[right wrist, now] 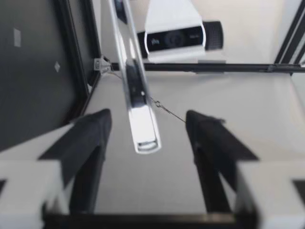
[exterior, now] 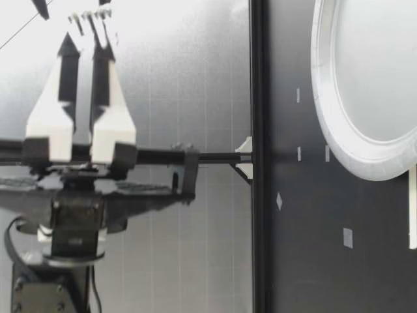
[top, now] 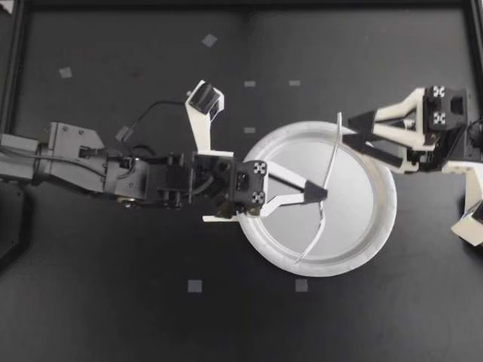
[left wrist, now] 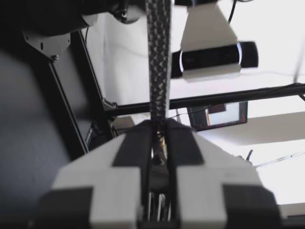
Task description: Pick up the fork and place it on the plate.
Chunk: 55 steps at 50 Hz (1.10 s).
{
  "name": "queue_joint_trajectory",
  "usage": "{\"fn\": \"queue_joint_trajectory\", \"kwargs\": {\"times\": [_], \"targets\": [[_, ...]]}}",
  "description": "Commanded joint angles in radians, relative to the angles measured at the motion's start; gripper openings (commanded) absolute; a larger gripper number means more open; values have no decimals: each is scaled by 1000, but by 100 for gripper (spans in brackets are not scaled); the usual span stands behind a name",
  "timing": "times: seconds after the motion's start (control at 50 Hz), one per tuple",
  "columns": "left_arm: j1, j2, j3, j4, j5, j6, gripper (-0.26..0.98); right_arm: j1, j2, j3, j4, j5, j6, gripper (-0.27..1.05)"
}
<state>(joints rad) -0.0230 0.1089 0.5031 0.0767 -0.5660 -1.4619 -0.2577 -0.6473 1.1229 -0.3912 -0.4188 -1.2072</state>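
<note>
Tabletop [top: 113,317] black, tape squares [top: 195,286], plate [top: 386,226], fork [top: 333,151]

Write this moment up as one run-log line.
phase: fork held over plate | left jaws: shut on fork | right jaws: open, handle end between them, untouched | release: not yet

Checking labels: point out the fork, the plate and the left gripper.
fork [top: 333,154]: top view, on its shaft.
plate [top: 364,226]: top view, on its bare inner surface.
left gripper [top: 322,193]: top view, midway between its fingertips, shut on the fork.
</note>
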Motion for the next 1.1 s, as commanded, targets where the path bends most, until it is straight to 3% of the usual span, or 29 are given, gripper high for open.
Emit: {"fn": "queue_joint_trajectory", "kwargs": {"times": [0.0, 0.44, 0.76, 1.08], "targets": [[5, -9, -31, 3, -6, 3, -11, 8, 0, -11, 17, -6, 3, 63], [0, 17, -77, 31, 5, 0, -11, 8, 15, -8, 17, 41, 2, 43], [0, 20, -74, 34, 9, 3, -11, 8, 23, -8, 35, 114, 8, -7], [2, 8, -89, 106, 28, 91, -5, 8, 2, -2, 71, 117, 11, -8]]}}
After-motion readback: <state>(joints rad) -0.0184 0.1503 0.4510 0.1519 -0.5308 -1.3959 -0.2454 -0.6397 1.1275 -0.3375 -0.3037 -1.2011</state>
